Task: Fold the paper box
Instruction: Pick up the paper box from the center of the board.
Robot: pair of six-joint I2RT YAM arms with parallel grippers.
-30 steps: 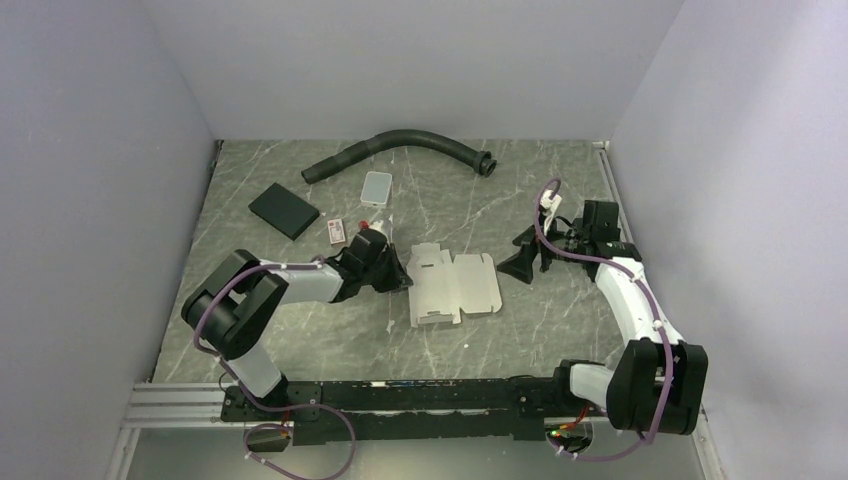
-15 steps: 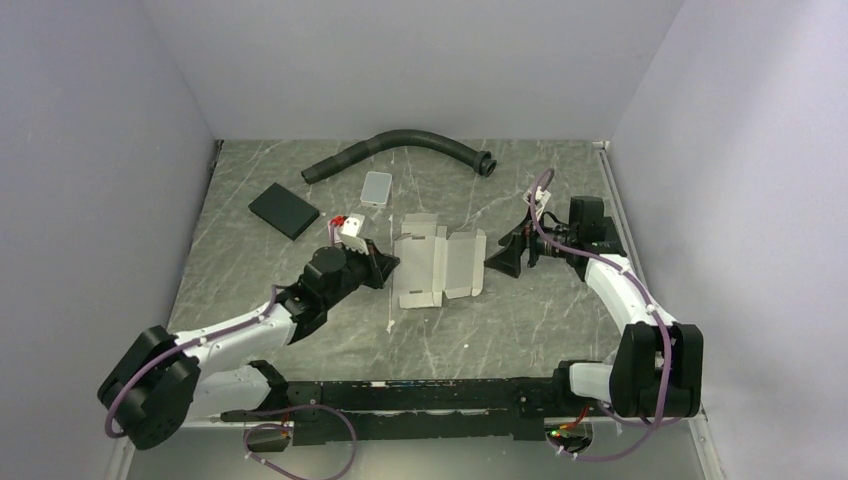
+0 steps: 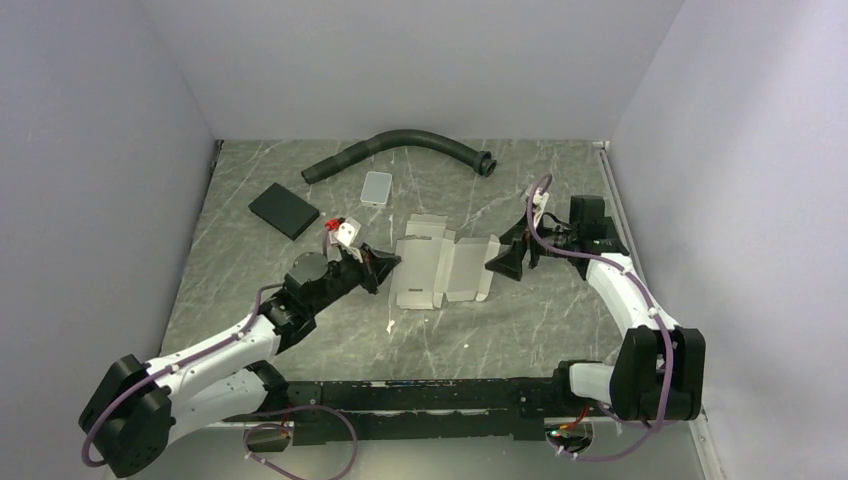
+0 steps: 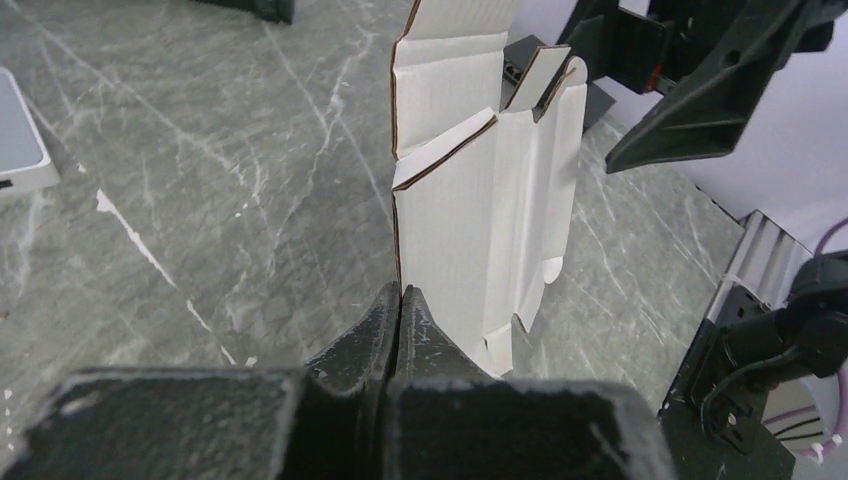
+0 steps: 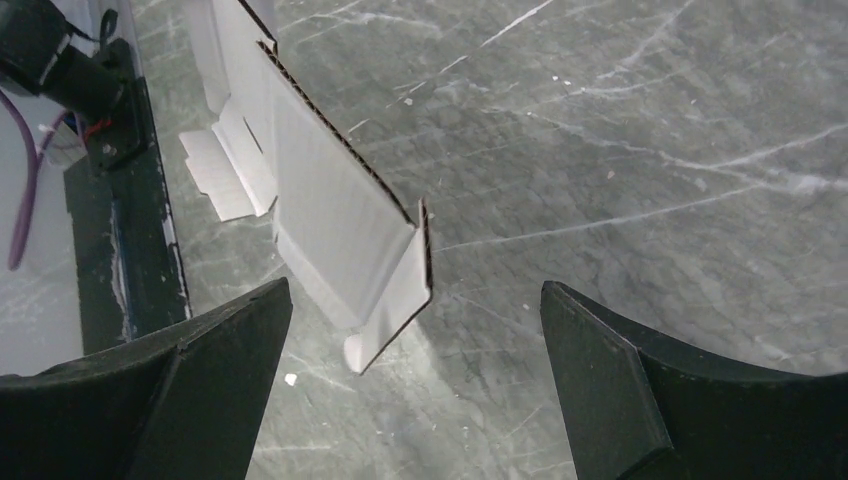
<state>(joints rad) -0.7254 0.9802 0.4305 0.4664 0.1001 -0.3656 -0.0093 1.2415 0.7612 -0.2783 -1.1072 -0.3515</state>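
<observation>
The paper box [image 3: 440, 270] sits between both grippers, its left edge pinched by the left gripper [image 3: 385, 265], its right flap between the wide-spread right gripper [image 3: 497, 265] fingers.

White paper box [image 3: 440, 270], brown cut edges; grey table [image 3: 540, 330] veined white; black hose [image 3: 400, 137] and pad [image 3: 284, 211]; pale grey tile [image 3: 377, 187]

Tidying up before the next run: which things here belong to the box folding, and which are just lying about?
Job: white creased die-cut cardboard sheet; left tool, shut on its edge; right tool, open.
Lying about: black curved hose; black flat rectangular pad; light grey rounded-corner tile.
</observation>
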